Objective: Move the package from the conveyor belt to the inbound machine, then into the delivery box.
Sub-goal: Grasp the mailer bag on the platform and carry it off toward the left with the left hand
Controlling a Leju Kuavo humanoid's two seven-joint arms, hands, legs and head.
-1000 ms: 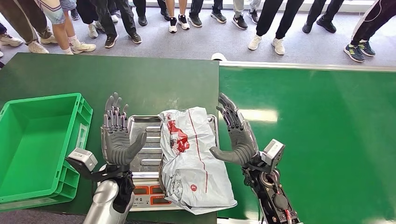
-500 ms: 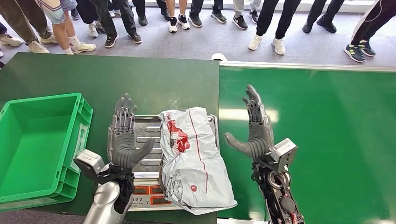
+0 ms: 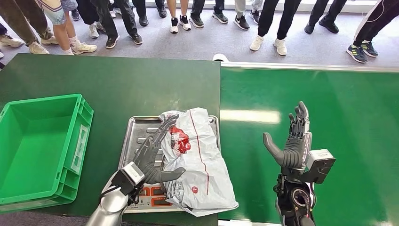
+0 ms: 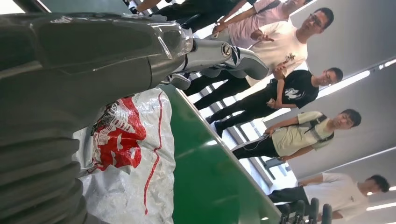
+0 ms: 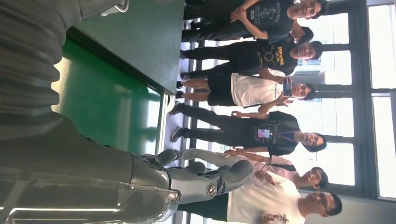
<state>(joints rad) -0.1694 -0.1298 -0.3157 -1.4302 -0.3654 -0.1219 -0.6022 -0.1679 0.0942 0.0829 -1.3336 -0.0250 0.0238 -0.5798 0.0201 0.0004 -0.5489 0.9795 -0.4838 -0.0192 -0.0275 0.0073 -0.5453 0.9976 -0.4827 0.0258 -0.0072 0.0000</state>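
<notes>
Package [image 3: 195, 157] lay on machine tray [image 3: 136, 129], conveyor stage done. Left hand [image 3: 155, 155], fingers spread, touched package's left edge, holding nothing. Right hand [image 3: 291, 141] hovered wide over belt [image 3: 339, 117], well right. Next move likely: grasp package, carry left to box [image 3: 37, 141].

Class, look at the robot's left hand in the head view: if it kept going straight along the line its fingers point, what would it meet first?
The left hand points up and to the right across the metal tray, and its fingers already reach the edge of the package. It would probably meet the package first, though the depth is unclear.
</notes>
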